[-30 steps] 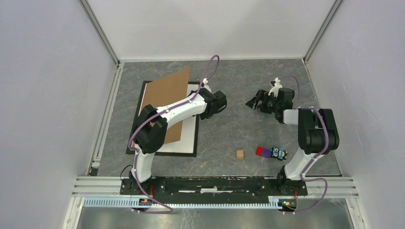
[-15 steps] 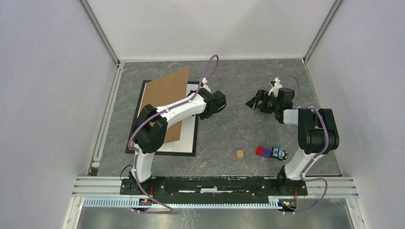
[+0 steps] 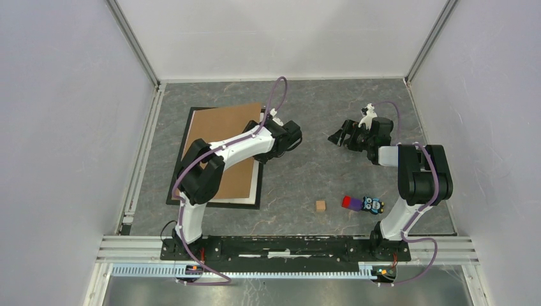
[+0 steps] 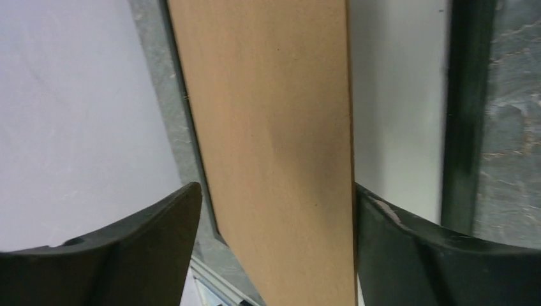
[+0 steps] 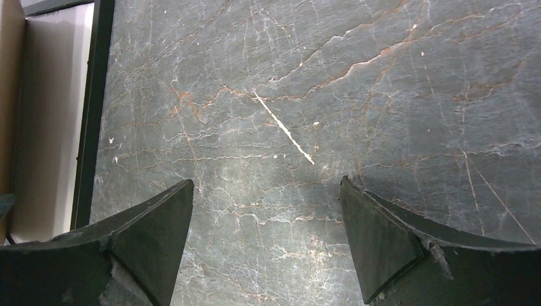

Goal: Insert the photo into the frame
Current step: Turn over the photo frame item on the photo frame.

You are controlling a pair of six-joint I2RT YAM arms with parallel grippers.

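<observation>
Black frame (image 3: 217, 204) lies flat, long side running near-to-far; left pincer (image 4: 275, 191) and right pincer (image 5: 268, 185) both spread wide

On my grey marbled desk (image 3: 306, 172) I see a small wooden cube (image 3: 320, 205); just right of the cube lies a red-and-purple block (image 3: 349, 203), then a dark owl-like toy (image 3: 373, 204).

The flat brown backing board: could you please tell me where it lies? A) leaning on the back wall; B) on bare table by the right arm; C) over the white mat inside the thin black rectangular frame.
C: the brown board covers the white mat, black frame around both.
</observation>
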